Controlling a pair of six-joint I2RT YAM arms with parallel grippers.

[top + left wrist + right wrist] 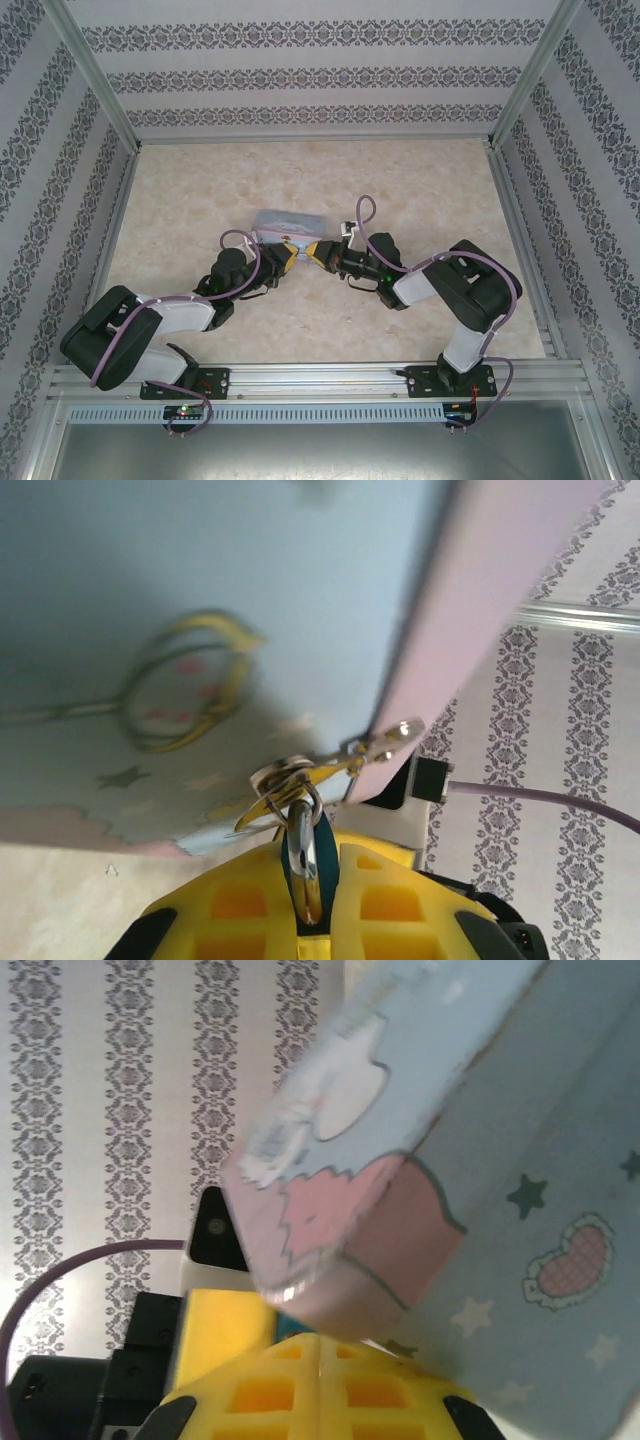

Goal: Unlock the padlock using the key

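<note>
The padlock (303, 865) is a small teal body with a shiny metal edge, and its thin shackle (306, 798) is hooked through the hasp of the pale-blue tin box (200, 600). My left gripper (312, 848) is shut on the padlock body, just below the tin's front. My right gripper (318, 1340) is shut, its tips pressed close under a corner of the tin (480, 1160). A thin greyish sliver, the key (377, 1346), pokes out at those tips. From above, the left gripper (291, 257) and the right gripper (317, 253) nearly meet in front of the tin (290, 221).
The tin lies mid-table on the beige marbled tabletop (430, 190). Patterned walls (300, 70) with metal posts enclose the back and both sides. The left gripper's yellow finger (225, 1320) and a teal bit of the padlock (286, 1330) sit just left of the right gripper's tips.
</note>
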